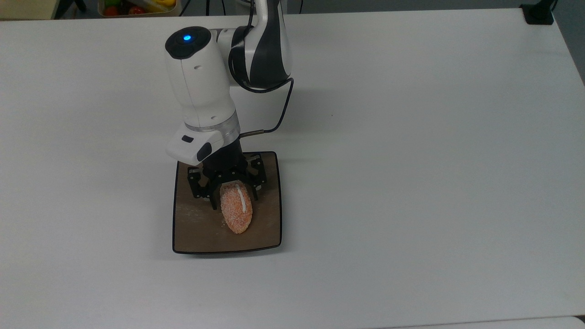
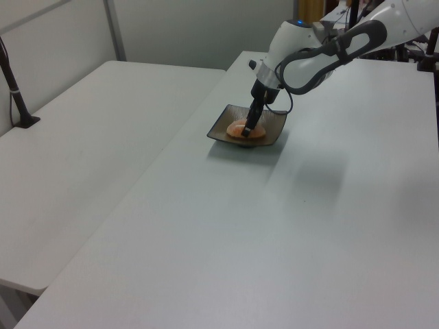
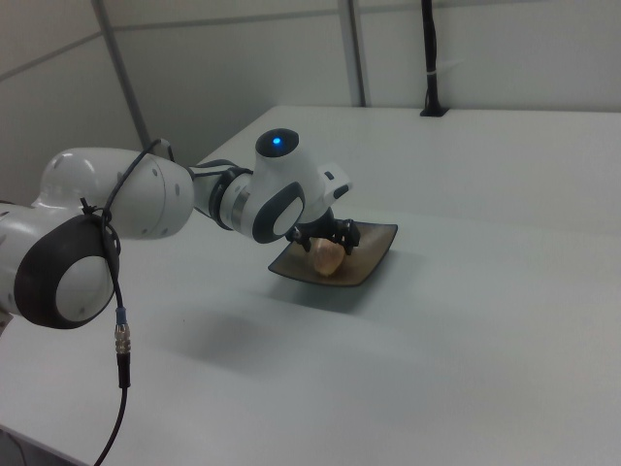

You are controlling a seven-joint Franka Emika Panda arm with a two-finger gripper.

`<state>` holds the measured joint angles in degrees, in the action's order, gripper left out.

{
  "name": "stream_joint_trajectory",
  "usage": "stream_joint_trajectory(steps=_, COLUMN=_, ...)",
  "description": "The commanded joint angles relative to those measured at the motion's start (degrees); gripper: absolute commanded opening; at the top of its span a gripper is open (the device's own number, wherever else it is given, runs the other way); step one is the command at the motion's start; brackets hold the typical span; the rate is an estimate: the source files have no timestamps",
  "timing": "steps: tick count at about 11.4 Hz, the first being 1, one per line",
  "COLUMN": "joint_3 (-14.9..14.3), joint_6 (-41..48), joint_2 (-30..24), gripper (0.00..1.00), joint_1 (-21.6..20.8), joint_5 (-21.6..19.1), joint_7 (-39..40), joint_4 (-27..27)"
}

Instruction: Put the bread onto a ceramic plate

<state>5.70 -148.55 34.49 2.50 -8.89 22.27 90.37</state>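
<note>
— Looking at the bread, where does it sit relative to the jaws?

— Its upper end is between the jaws of the gripper, which are opening around it. The rest reaches out over the ceramic plate.

— And the surfaces?

— The bread is an oval, orange roll with a grainy crust and a thin white stripe. The plate is square, brown and glossy, with a dark thin rim. It stands on a plain white bench.
</note>
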Motion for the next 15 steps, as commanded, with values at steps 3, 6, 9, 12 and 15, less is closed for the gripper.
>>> stream_joint_trajectory(steps=3, joint_3=-1.48, joint_6=5.16, joint_2=-11.51, gripper=1.00, joint_1=-0.74, joint_5=-0.17, joint_7=-5.81, joint_4=3.06)
stream_joint_trajectory(steps=6, joint_3=-3.15, joint_6=26.59, joint_2=-25.40, gripper=1.00, joint_1=-0.21, joint_5=-0.17, joint_7=-7.58, joint_4=2.62)
stream_joint_trajectory(steps=9, joint_3=-6.05, joint_6=42.60, joint_2=-34.55, gripper=1.00, joint_1=-0.82, joint_5=-0.25, joint_7=-19.05, joint_4=1.74)
stream_joint_trajectory(steps=12, joint_3=-7.46, joint_6=54.56, joint_2=-39.31, gripper=1.00, joint_1=-2.13, joint_5=2.28, joint_7=-24.64, joint_4=1.74)
stream_joint_trajectory(steps=15, joint_3=-8.96, joint_6=58.99, joint_2=-40.03, gripper=1.00, joint_1=-5.92, joint_5=5.45, joint_7=-24.73, joint_4=1.92)
